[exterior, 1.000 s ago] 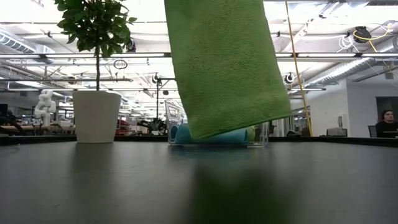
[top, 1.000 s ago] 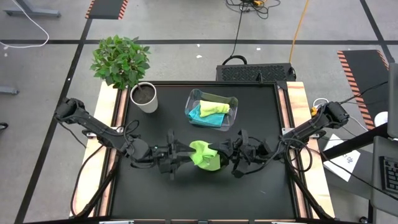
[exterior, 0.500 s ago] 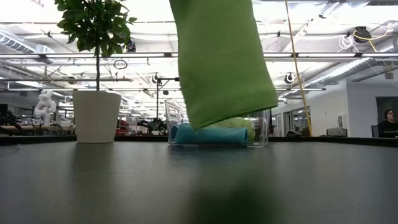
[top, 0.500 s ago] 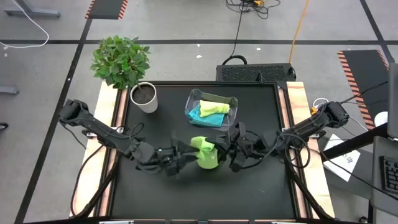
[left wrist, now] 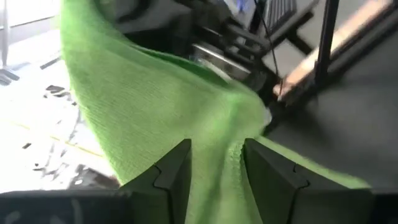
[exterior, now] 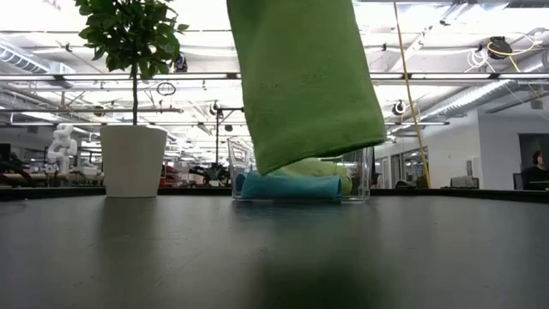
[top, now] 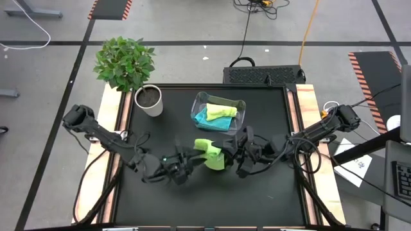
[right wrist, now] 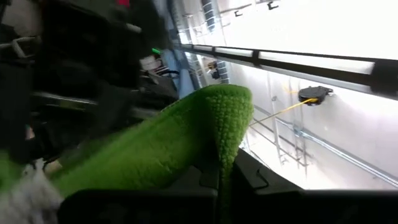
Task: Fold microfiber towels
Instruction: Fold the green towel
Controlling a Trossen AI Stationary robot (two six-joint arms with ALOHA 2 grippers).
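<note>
Both arms are in at the middle of the black worktop, and the bright green towel hangs between them, lifted clear of the surface. Look at it from table height: the cloth drapes down from above, its lower edge slanting, hanging free over the dark top.

The left claw comes in from the left side, and its two dark fingers stand partly apart with a fold of the green cloth running down between them, but it does not have hold of the towel there. The right claw meets it from the right, fingers pressed tight together on an edge of the same towel; the fabric curls over right at the fingertips.

Behind them, toward the far side of the worktop, sits the clear plastic bin. Inside it lies the pale yellow-green towel, folded, with the turquoise blue towel beside and under it. From low down the blue one shows through the bin wall just past the hanging green edge.

Far left corner, a white pot with a leafy green plant, well apart from the action.
</note>
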